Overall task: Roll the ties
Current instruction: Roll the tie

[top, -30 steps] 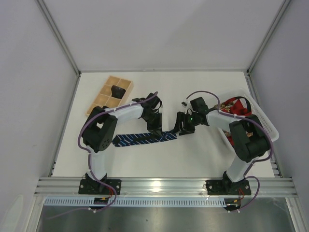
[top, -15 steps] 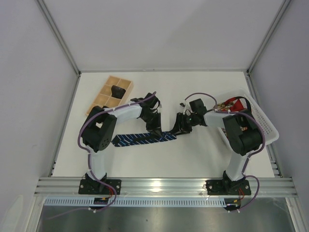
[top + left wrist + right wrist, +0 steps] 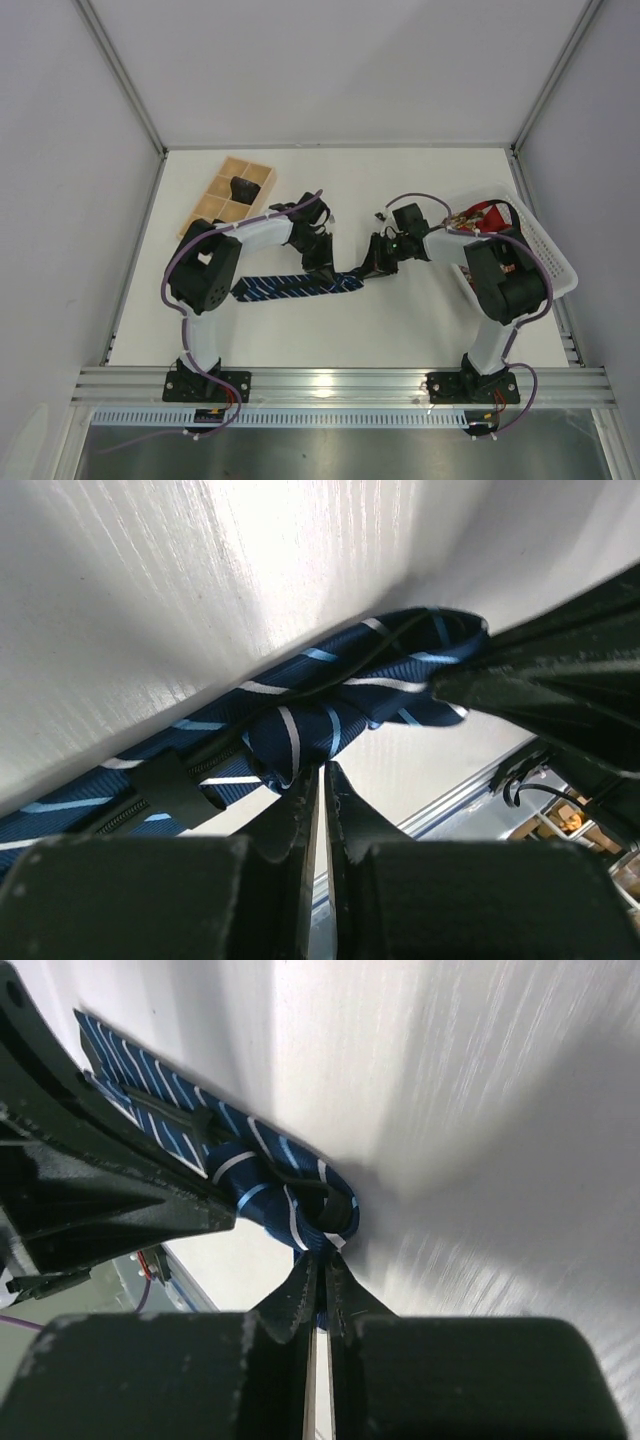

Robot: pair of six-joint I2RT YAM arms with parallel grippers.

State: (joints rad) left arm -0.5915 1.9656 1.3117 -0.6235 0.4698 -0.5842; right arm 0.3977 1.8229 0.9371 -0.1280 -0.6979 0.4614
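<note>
Now left gripper [image 3: 319,778] and right gripper [image 3: 322,1263] are both clamping shut on the navy tie [image 3: 280,288]; keeping turns tight is looking wise.

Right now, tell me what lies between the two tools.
Looped end of the navy, pale-striped fabric necktie, pinched by left tool and right tool; wrist views show it.
</note>
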